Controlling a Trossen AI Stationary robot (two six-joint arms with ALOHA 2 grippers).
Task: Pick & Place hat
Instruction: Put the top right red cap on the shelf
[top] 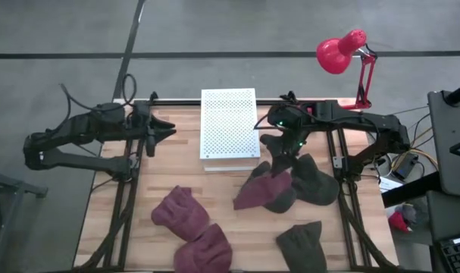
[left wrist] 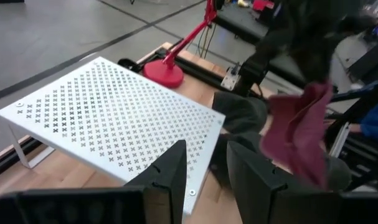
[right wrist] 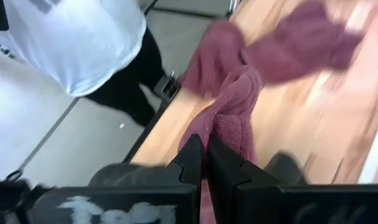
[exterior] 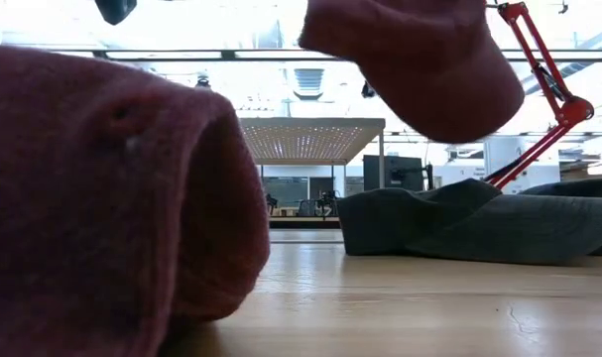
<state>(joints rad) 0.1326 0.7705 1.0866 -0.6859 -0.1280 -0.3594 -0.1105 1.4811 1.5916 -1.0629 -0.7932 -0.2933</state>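
While the left tool (top: pixel 167 130) waits with fingers parted, gripping nothing, beside the white perforated stand (top: pixel 230 123), the right tool (top: pixel 281 161) is clenched on a maroon hat (top: pixel 256 189), lifted above the worktop (top: pixel 161 171) by grey hats (top: pixel 314 180).

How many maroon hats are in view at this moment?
3. One maroon hat hangs from the right claw, lifted over the grey hats. Two more lie together at the table's front left. Others could be hidden underneath.
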